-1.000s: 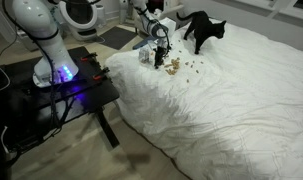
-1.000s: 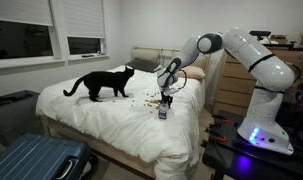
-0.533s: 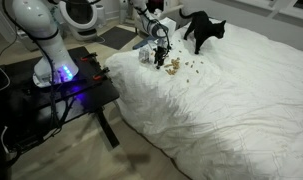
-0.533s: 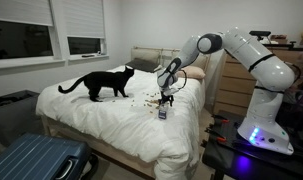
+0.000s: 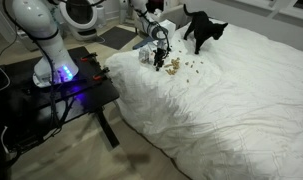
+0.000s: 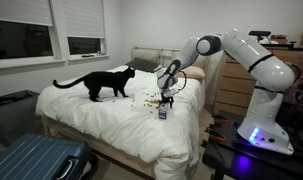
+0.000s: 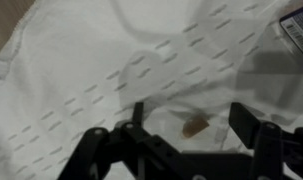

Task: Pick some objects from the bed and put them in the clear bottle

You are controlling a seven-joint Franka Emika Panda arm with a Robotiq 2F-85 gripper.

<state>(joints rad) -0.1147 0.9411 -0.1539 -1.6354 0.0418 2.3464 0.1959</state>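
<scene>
We're in a home bedroom: big bed (image 6: 121, 125) under a white duvet, black cat (image 6: 103, 82) standing on it, dark window (image 6: 26, 40) at ten o'clock, blue suitcase (image 6: 36, 160) at seven o'clock.

Tiny tan-brown pellets (image 5: 183, 67) are lying scattered in a loose cluster on the bed (image 5: 231, 110), which is wearing a rumpled white duvet; a single pellet (image 7: 194, 126) is resting on the cloth; the small clear bottle (image 6: 162, 114) is standing upright near the cluster, by the bed's edge.
</scene>
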